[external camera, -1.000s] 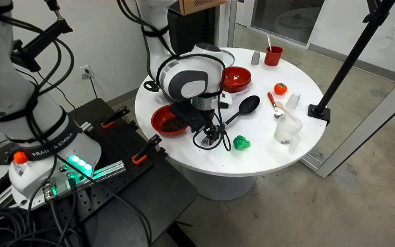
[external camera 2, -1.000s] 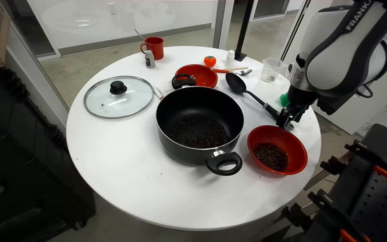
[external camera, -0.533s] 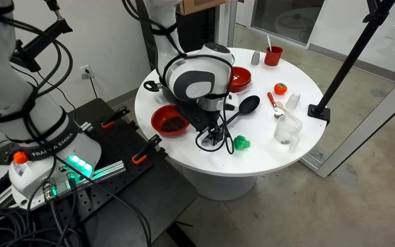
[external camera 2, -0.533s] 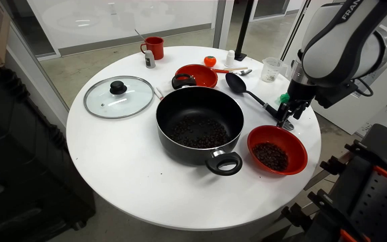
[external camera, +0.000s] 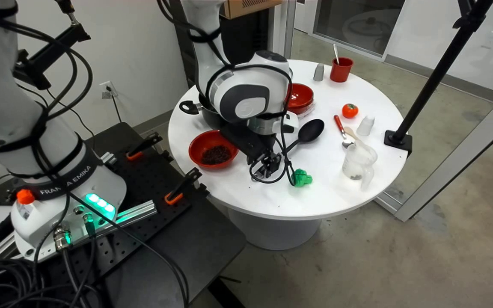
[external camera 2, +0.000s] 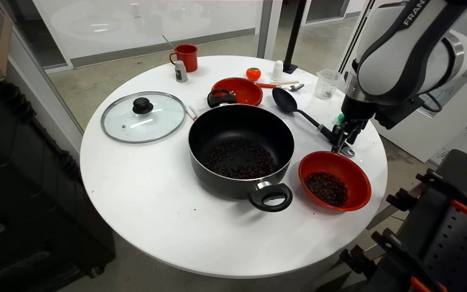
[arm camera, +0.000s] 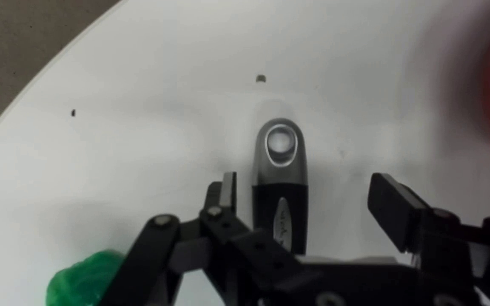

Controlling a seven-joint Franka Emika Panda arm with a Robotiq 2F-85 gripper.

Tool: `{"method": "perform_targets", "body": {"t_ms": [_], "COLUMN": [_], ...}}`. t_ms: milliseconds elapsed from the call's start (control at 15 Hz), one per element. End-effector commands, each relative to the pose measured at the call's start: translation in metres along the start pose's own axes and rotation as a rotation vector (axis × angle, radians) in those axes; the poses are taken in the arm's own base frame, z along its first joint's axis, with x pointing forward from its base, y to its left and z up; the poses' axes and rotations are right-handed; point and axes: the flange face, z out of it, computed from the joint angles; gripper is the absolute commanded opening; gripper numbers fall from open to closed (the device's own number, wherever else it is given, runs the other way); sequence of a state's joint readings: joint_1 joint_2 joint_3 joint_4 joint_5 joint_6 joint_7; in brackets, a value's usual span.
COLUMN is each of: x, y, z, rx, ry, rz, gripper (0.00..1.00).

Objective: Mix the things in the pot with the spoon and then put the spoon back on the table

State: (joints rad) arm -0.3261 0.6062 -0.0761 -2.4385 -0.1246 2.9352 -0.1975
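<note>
At the left of the white table, in an exterior view, a glass lid with a black knob lies flat. Right of it and farther back stand a small grey bottle and a red mug. Next comes the black pot, upright, with dark beans scattered over its floor. A red bowl sits close behind the pot, and beyond that bowl are a tomato and a small white bottle. The black spoon lies on the table to the right of the pot, its oval end toward the back and its grey-tipped handle toward the front right. Farther right stands a clear measuring cup. A second red bowl, just beside the pot, holds more dark beans. At the far right, the gripper hangs over the handle end of the spoon; its jaws stand spread, and in the wrist view the handle lies between the two fingers, with white tabletop showing on both sides of it. I cannot tell whether the fingers touch the table. Near them sits a piece of broccoli
</note>
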Motion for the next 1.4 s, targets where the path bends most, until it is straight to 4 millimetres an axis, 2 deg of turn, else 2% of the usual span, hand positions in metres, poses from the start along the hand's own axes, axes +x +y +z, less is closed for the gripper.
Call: {"method": "perform_targets", "body": {"t_ms": [0, 67, 133, 200, 333, 600, 733, 867, 1067, 1133, 1200, 1267, 1333], "x": [0.007, 0.008, 0.009, 0.010, 0.011, 0.013, 0.012, 0.011, 0.009, 0.009, 0.008, 0.008, 0.008], "y": [0.003, 0.004, 0.005, 0.006, 0.008, 0.008, 0.007, 0.007, 0.007, 0.007, 0.008, 0.008, 0.008], "z": [0.009, 0.012, 0.014, 0.017, 0.021, 0.018, 0.016, 0.015, 0.013, 0.014, 0.014, 0.014, 0.014], "rx": [-0.028, -0.033, -0.037, -0.042, -0.047, -0.055, -0.052, -0.053, -0.048, -0.045, -0.047, -0.049, -0.047], "ry": [-0.039, -0.047, -0.054, -0.061, -0.069, -0.068, -0.076, -0.070, -0.063, -0.063, -0.061, -0.057, -0.057], "rz": [-0.023, -0.025, -0.027, -0.028, -0.030, -0.039, -0.044, -0.051, -0.059, -0.059, -0.063, -0.065, -0.069], "gripper": [0.83, 0.79, 0.70, 0.56, 0.44, 0.12, 0.63, 0.67, 0.88, 0.57, 0.49, 0.48, 0.42]}}
